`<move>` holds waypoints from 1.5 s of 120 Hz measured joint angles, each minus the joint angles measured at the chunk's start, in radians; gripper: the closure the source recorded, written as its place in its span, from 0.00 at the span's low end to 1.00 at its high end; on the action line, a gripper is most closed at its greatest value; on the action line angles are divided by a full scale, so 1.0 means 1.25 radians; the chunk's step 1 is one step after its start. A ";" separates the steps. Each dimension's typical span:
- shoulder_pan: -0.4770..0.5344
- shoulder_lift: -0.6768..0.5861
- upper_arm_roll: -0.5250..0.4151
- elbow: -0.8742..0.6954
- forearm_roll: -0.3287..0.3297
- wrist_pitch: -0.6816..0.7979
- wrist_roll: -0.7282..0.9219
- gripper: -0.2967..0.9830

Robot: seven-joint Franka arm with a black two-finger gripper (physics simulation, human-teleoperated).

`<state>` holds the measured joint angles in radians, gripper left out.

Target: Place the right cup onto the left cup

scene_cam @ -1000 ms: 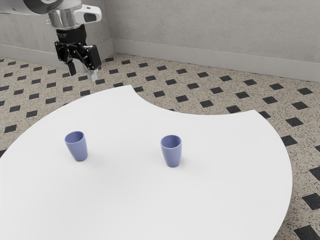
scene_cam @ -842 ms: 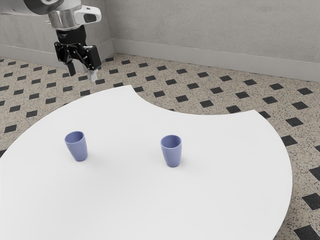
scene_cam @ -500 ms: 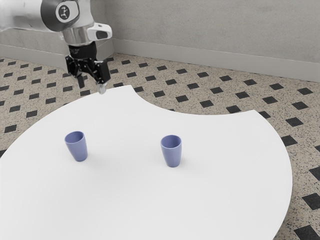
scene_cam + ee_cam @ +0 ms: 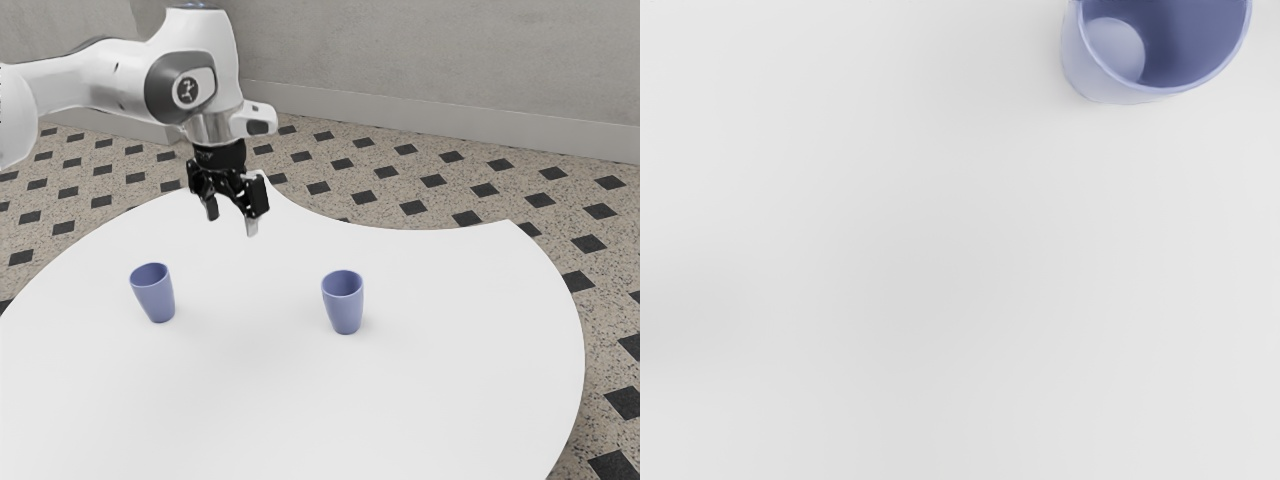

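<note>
The gripper (image 4: 232,216) is hanging above the white tbl (image 4: 300,400), its fingers standing apart. One blue cup (image 4: 155,298) is standing upright on the tbl toward the ext. view's left; the other cup (image 4: 345,308) is standing upright toward its right, well apart from the 1st. A cup's open mouth is showing in the wrist view; can't tell which.

White arm with rounded casings, a silvery wrist and black pincer (image 4: 231,222).

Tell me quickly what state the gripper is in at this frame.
Gripper: open, fingers apart, holding nothing, above the white table.
</note>
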<state>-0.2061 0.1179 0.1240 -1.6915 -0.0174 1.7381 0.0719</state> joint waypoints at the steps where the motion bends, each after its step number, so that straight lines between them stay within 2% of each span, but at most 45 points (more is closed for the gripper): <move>1: -0.001 0.000 -0.001 0.000 -0.001 0.001 -0.001 0.25; 52: -0.008 0.042 -0.025 0.000 -0.037 0.026 -0.088 0.25; 88: -0.017 0.116 -0.032 0.078 -0.042 0.024 -0.132 0.25; 125: -0.022 0.163 -0.033 0.111 -0.072 0.021 -0.170 0.25; 180: -0.020 0.259 -0.034 0.213 -0.068 0.019 -0.221 0.25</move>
<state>-0.2305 0.4417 0.0814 -1.4254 -0.1030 1.7615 -0.2040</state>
